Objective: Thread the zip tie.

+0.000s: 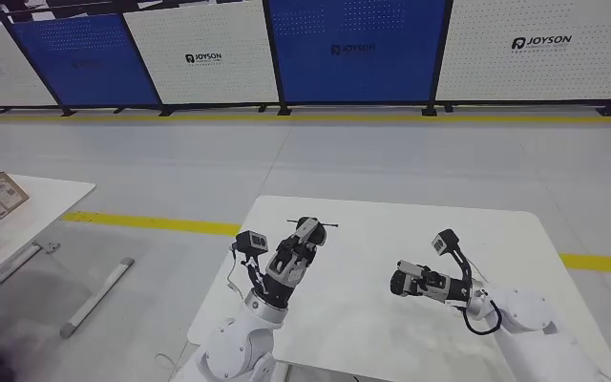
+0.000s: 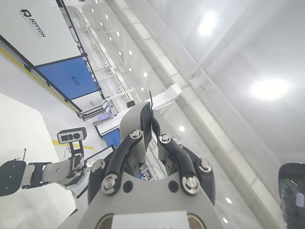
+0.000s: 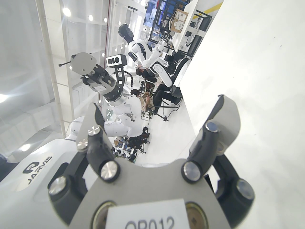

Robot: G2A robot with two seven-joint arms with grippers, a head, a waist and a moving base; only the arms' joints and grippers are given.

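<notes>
You had the zip tie pinched crosswise in the left end effector, one end pointing toward your spread, empty right end effector, well apart.

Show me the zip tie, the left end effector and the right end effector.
zip tie (image 2: 150, 98), left wrist view, on the strip sticking out past the fingertips.
left end effector (image 2: 149, 117), left wrist view, between its shut fingertips.
right end effector (image 3: 158, 102), right wrist view, in the gap between its open fingertips.

Thin straight black zip tie pinched between the left fingers.
</notes>
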